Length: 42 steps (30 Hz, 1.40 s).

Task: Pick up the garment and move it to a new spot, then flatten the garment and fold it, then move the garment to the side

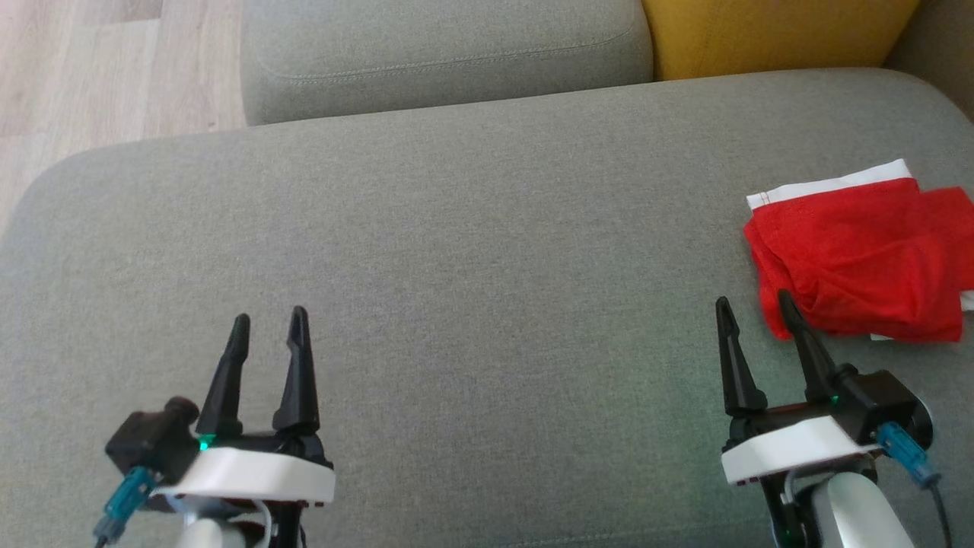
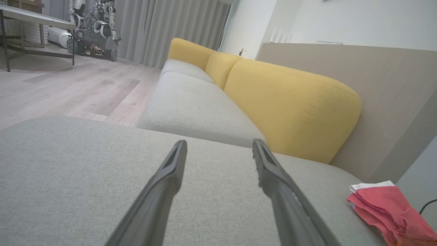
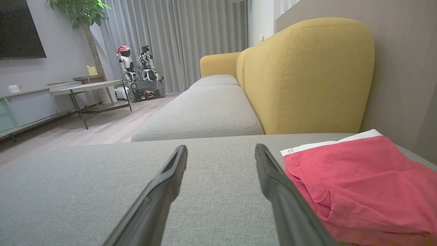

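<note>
The red garment (image 1: 860, 259) lies bunched in a loose fold at the right edge of the head view, on the grey seat cushion (image 1: 487, 266), and part of it runs off the frame. Its longer side runs left to right across the frame, and a white band (image 1: 837, 184) follows its upper edge. The right gripper (image 1: 753, 298) sits at the lower right with its jaws spread and nothing between them. The garment is up and to the right of them, and one fingertip overlaps the cloth's lower left corner, though I cannot tell whether it touches. In the right wrist view the garment (image 3: 358, 181) sits just right of the right gripper (image 3: 221, 147), outside the gap between its fingers. The left gripper (image 1: 270, 316), at the lower left, is likewise released and empty, well apart from the cloth, which shows at the far lower right of the left wrist view (image 2: 382, 205). The right arm is clearly nearer, so a grasp would likely call for a shift rightward. No brand, label or writing can be read on the garment.
</note>
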### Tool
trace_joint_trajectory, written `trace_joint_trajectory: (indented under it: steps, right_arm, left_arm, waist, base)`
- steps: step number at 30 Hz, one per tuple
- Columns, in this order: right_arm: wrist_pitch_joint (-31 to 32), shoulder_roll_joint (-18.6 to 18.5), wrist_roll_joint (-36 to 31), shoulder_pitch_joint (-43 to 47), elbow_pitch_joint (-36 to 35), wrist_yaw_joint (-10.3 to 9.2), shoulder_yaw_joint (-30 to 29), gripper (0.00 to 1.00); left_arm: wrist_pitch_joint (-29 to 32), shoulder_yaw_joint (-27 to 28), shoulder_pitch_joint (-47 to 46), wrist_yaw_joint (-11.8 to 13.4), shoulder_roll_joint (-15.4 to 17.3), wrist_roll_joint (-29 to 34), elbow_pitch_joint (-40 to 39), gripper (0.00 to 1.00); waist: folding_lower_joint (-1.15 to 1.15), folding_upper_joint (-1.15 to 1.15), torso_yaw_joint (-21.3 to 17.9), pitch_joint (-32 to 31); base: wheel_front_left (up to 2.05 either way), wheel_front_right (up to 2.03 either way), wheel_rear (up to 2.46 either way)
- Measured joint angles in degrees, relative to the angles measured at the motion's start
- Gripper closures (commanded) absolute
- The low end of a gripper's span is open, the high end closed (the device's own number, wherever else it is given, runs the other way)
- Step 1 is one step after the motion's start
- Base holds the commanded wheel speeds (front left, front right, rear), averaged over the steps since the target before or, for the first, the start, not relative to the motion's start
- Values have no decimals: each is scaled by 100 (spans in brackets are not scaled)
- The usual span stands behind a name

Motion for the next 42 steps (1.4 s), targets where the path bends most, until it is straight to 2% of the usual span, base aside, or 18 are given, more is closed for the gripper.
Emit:
trace_joint_trajectory:
  steps: [19,20,25,42]
  right_arm:
    - [-1,1,52,1,-8,0,13,0]
    - [3,3,51,1,38,0,12,100]
    - [18,10,109,265,415,0,19,100]
    - [229,7,1347,307,413,0,-43,100]
  left_arm:
    - [0,99,117,-5,0,-96,10,0]
    - [9,93,117,-4,0,-93,55,100]
    - [21,83,312,0,-4,-140,477,100]
    - [225,118,303,-67,8,-1173,617,100]
  waist:
    - [0,0,13,-26]
    - [0,0,13,-26]
    - [0,0,18,-27]
    - [0,0,68,-30]
  base:
    - [0,0,0]
    - [0,0,0]
    - [0,0,0]
    - [0,0,0]
